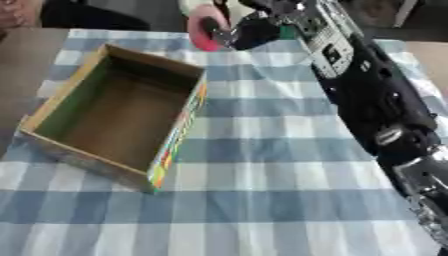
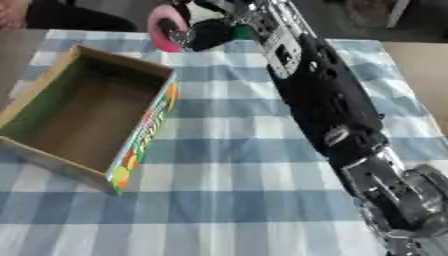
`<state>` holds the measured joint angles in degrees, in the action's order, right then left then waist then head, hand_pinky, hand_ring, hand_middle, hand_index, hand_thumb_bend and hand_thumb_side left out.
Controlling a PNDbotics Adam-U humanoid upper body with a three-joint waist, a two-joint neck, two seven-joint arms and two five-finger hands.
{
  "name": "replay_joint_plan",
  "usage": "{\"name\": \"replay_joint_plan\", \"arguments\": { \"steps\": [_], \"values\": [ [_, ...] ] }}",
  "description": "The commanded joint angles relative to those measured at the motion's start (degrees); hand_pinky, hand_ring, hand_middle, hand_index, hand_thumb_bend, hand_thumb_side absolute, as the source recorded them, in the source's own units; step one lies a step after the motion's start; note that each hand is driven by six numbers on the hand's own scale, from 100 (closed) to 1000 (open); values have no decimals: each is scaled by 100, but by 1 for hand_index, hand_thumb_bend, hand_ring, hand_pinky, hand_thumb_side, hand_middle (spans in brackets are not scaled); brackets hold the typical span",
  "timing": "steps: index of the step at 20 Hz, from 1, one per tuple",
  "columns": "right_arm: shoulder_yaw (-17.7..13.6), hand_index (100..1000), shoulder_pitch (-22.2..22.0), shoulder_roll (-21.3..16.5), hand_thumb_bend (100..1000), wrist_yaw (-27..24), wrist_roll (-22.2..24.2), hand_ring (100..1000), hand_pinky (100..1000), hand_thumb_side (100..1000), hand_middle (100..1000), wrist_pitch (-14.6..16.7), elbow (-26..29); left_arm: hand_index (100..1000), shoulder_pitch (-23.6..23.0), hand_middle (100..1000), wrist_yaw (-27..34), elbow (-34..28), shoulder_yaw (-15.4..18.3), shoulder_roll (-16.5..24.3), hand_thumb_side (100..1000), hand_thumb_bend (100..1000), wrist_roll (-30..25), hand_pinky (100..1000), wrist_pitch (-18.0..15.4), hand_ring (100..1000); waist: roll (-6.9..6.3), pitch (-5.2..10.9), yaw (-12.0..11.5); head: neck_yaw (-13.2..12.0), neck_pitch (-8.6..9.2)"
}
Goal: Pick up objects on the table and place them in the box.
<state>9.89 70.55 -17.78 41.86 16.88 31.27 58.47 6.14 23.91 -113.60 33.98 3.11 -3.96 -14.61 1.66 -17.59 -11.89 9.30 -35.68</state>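
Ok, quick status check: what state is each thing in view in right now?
Box: open-topped, nothing visible inside, lying askew on the cloth.
Pink object: at the table's far edge, in the right hand's fingers; lifted off the table.
Right hand: reached across to the far edge, fingers curled round the pink object.
Checked tablecloth: spread flat.
Left hand: not in view.

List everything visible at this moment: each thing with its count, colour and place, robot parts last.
Box: one, brown cardboard with a multicoloured side, open and empty, on the left of the table.
Tablecloth: one, blue and white check, covering the table.
Pink object: one, pink and rounded, at the far edge of the cloth, in the right hand.
Green thing: one, small, just behind the right hand; shape unclear.
Right arm: one, black with silver joints, stretching from the lower right to the far edge.
Right hand: one, black, fingers curled on the pink object.
Left hand: not in view.
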Motion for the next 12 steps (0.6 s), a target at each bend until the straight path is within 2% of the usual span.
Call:
{"name": "replay_joint_plan", "arguments": {
  "steps": [1,6,12],
  "values": [
    [-80,403,224,99,100,28,-54,621,682,550,385,-25,11,773,47,617,25,-99,-24,176,548,171,-30,504,-5,385,-14,114,-36,47,55],
    [-154,409,308,446,100,33,-71,620,686,529,385,-127,-34,772,105,616,71,-99,-61,194,551,172,-58,502,-37,386,2,60,-159,162,92],
    [-309,414,245,1010,100,493,-317,618,688,506,383,-318,-147,770,192,614,198,-99,-125,243,556,168,-96,498,-137,388,0,-4,-311,378,130]
  ]
}}
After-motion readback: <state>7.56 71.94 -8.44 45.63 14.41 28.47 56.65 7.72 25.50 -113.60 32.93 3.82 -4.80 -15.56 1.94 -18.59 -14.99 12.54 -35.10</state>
